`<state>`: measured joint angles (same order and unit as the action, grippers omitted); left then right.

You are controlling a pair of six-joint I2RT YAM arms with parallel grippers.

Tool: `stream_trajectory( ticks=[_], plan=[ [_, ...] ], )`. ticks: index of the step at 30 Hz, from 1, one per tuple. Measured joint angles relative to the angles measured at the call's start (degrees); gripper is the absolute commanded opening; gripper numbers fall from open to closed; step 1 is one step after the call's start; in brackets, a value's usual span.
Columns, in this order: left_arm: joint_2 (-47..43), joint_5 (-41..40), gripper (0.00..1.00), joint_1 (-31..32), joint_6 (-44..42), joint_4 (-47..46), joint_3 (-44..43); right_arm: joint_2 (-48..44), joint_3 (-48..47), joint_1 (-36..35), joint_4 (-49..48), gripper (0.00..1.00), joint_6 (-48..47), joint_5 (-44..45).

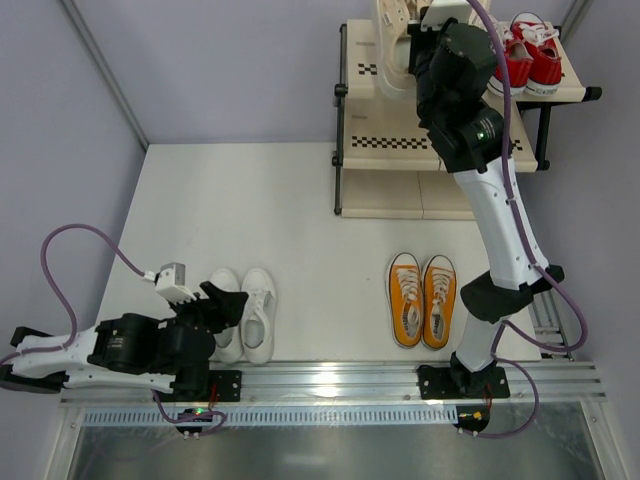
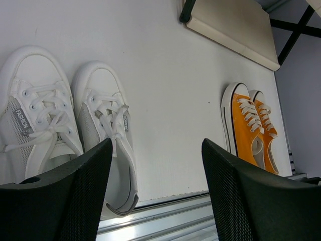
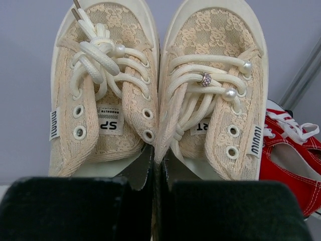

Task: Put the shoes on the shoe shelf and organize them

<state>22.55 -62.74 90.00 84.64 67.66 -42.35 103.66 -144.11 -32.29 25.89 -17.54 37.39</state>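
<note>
Right wrist view: the right gripper is clenched on the adjoining inner collars of the cream-beige pair, holding both shoes as one unit with the toes pointing away towards the wall. Top external view places this pair on the top tier of the shoe shelf, towards its left end. The red pair sits at the right end of the same tier. Whether the cream-beige soles are fully seated on the panel cannot be confirmed.

Assessment: the step in hand is setting down the cream-beige pair. Recommended: bring both soles flat, heels inside the checkered front edge, with a small gap to the red pair. Then release and withdraw straight back so the fingers do not drag the collars.

Over the table, the left gripper is spread and grasps nothing, hovering at the heels of the white pair near the near-left corner. The orange-yellow pair stands by the near edge, right of centre, untouched.
</note>
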Motion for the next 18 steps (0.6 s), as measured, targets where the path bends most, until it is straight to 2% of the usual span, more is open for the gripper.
stream_trajectory(
  ticks=[9, 18],
  plan=[
    [2.40, 0.00, 0.70, 0.00, 0.22, -0.11, 0.00, -0.02, -0.33, 4.96, 2.78, 0.04, 10.10, -12.90],
    [2.62, 0.39, 0.70, 0.00, 0.59, 0.07, 0.00, 0.24, -0.33, 7.98, 3.80, 0.04, 13.75, -17.11]
  ],
)
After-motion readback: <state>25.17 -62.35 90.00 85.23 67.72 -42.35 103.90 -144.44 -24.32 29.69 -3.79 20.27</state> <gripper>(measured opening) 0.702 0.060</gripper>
